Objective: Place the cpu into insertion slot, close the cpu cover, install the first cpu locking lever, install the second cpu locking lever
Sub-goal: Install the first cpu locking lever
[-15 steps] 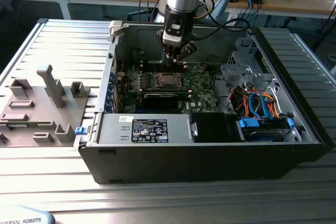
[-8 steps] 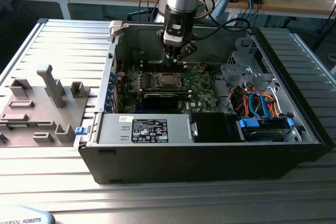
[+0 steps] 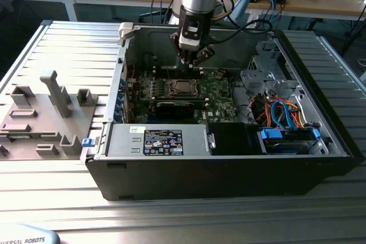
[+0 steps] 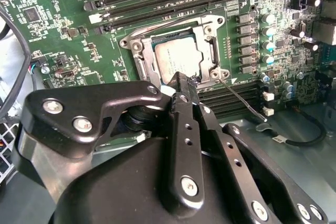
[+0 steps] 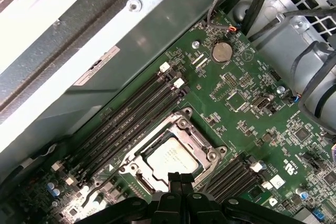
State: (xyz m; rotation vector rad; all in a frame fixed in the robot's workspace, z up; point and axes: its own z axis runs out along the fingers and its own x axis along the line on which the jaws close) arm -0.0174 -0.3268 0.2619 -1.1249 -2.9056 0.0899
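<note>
- A grey holder tray lies on the slatted counter, well apart from the claw, on the exterior view's left.
- The open computer case stands beside the tray. The claw hangs inside it, above the green circuit board.
- The claw points down at the board. In both wrist views its fingertips are pressed together, so it is closed, and nothing can be seen between them.
- The cpu lies flat in the insertion slot, just beyond the claw tip, silvery top up. It shows also in the first wrist view and in the exterior view.
- The cpu cover is down around the cpu, which shows through its cut-out. The claw tip is at the cover's near edge, but I cannot tell if it touches.
- A thin metal lever sticks out from the socket corner next to the claw tip and crosses the black memory slots.
- Blue and orange cables lie well apart from the claw, on the exterior view's right.
</note>
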